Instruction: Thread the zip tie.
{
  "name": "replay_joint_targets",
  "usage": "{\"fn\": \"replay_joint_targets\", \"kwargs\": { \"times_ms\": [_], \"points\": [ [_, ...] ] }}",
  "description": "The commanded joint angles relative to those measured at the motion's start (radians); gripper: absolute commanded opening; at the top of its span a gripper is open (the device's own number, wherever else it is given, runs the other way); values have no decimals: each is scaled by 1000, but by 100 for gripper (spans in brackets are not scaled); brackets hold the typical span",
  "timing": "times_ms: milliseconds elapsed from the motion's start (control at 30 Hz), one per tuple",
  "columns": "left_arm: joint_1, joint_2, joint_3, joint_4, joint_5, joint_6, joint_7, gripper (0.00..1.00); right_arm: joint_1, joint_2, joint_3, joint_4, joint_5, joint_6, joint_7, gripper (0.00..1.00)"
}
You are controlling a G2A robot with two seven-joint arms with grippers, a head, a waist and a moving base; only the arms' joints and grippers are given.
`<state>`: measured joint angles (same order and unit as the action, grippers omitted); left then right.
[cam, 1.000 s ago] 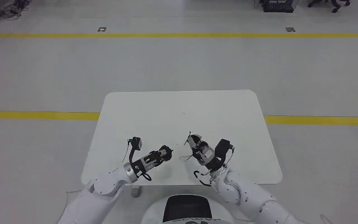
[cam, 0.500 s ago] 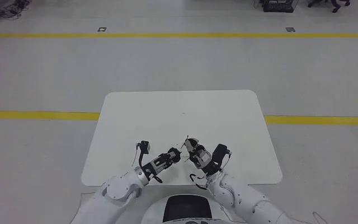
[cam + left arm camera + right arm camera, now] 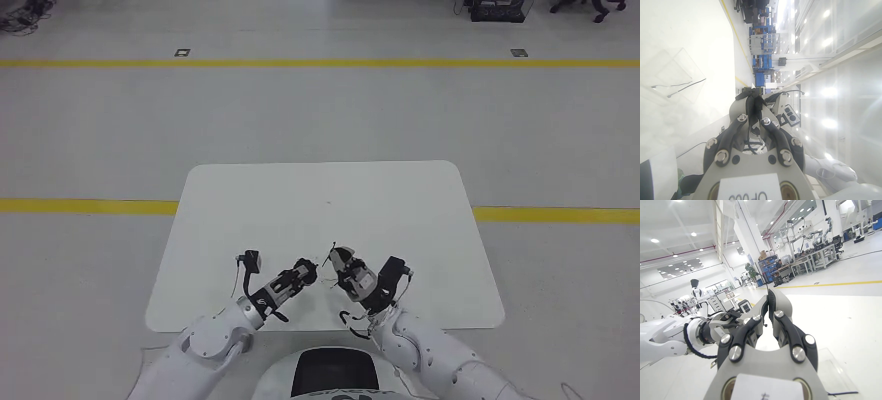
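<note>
A thin black zip tie (image 3: pixel 764 279) rises in a curve from between the pads of my right gripper (image 3: pixel 769 294), which is shut on it. From above, the zip tie (image 3: pixel 330 251) shows as a fine line sticking up from the right gripper (image 3: pixel 343 263) over the near middle of the white table (image 3: pixel 320 195). My left gripper (image 3: pixel 305 269) hovers close beside it, fingertip to fingertip. In the left wrist view the left gripper (image 3: pixel 753 100) has its dark pads pressed together, and I cannot see any tie between them.
A clear plastic tray (image 3: pixel 677 62) lies on the table below the grippers, with spare zip ties (image 3: pixel 680 86) in it; its corner (image 3: pixel 836 370) sits under the right gripper. The far half of the table is bare.
The left gripper swung in toward the right gripper, then eased back a little. The right gripper shifted slightly left, still holding the zip tie.
</note>
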<state>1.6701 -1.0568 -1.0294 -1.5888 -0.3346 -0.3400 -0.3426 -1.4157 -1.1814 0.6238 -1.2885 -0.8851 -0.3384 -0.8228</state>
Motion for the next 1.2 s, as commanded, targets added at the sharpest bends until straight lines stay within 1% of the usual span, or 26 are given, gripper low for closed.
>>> {"fn": "replay_joint_targets", "kwargs": {
  "times_ms": [0,633,1167],
  "points": [
    [0,0,0,0,-1,0,0,0,-3,-2,5,0,-3,-2,6,0],
    [0,0,0,0,-1,0,0,0,-8,-26,20,22,-15,-2,27,0],
    [0,0,0,0,-1,0,0,0,-5,-35,23,33,-24,-2,20,0]
  ]
}}
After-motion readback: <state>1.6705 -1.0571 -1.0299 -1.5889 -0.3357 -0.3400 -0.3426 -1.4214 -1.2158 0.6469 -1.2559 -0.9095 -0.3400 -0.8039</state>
